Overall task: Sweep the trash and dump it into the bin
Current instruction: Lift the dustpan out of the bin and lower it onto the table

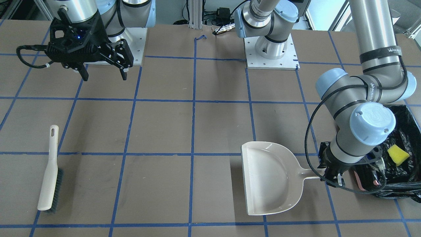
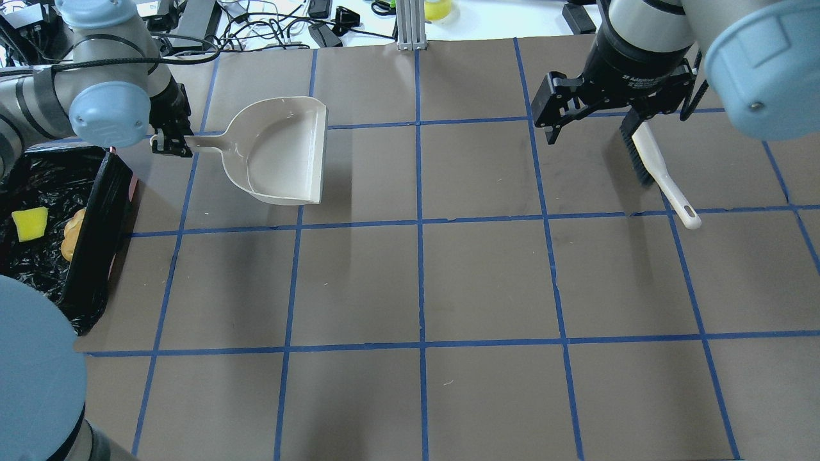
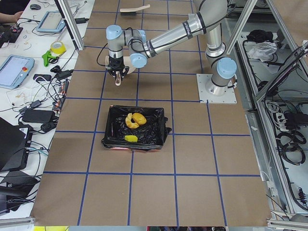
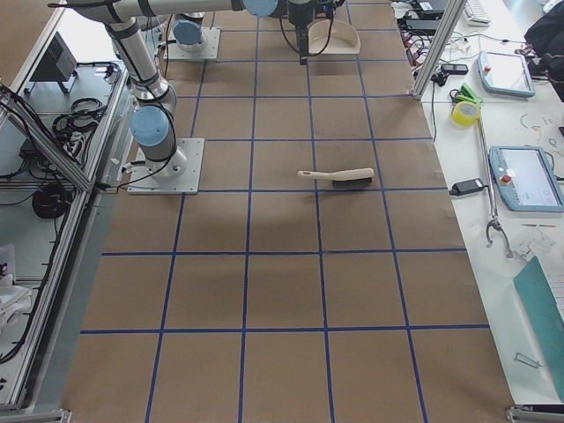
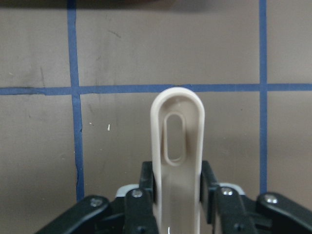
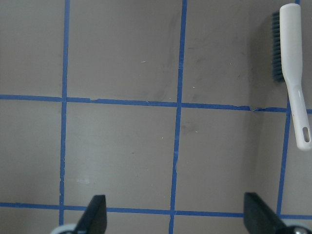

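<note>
Black crinkly plastic lines the pink rectangular bin (image 2: 99,224), which you'll find well in from the table edge on the robot's left. Inside it lie a yellow-green wedge (image 2: 30,223) and a golden-brown lump (image 2: 72,234); from the left-end camera a curved piece sits against the lump, but you cannot tell it apart cleanly. The left gripper (image 2: 172,137) is closed narrow on the handle of the beige flat plastic dustpan (image 2: 282,160), one finger (image 5: 210,183) pressed to each side of the handle. The pan's tray is bare, just beside the bin, mouth pointing away from it. Whether the pan rests on the brown paper table with blue tape grid (image 1: 164,125) or hangs just over it, you cannot tell. The right gripper (image 1: 105,78) hangs above the table with jaws spread wide, gripping nothing. The white-handled brush with dark bristles (image 1: 49,174) lies flat on the paper, apart from that gripper.
</note>
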Controlling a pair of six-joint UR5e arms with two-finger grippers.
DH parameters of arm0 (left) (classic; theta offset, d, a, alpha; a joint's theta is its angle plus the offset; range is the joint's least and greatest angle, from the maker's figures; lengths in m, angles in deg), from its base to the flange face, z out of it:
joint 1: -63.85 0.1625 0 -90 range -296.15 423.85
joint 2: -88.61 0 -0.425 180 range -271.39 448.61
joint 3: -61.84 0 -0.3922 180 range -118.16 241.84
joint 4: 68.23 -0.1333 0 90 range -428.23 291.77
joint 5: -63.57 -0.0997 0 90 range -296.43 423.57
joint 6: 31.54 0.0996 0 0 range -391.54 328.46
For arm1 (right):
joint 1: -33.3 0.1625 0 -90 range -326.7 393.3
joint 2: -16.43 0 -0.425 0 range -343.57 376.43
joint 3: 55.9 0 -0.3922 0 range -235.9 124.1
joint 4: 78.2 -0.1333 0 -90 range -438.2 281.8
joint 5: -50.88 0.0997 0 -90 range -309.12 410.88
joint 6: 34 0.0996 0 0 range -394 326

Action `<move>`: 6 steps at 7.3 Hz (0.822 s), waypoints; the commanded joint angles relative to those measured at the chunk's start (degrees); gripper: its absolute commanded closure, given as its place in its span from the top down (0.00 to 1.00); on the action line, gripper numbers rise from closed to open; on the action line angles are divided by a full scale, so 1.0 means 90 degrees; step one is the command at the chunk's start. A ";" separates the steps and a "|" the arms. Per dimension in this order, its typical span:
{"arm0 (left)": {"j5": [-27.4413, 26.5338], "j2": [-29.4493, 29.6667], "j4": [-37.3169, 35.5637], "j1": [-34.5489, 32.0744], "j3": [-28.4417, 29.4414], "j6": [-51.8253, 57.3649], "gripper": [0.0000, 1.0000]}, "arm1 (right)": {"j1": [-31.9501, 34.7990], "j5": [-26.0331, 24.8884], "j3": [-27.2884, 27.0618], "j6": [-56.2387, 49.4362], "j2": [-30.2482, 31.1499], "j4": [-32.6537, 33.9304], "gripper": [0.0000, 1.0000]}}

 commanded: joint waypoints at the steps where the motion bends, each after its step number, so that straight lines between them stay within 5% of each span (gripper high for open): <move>1: 0.0183 0.0419 -0.0346 -0.0018 0.0070 -0.0088 0.00 | 0.0000 0.0001 0.0000 0.0000 0.0000 0.0009 1.00; 6: 0.0105 0.0645 -0.0444 -0.0038 0.0246 -0.0058 0.00 | 0.0000 0.0001 0.0000 0.0000 0.0000 0.0000 1.00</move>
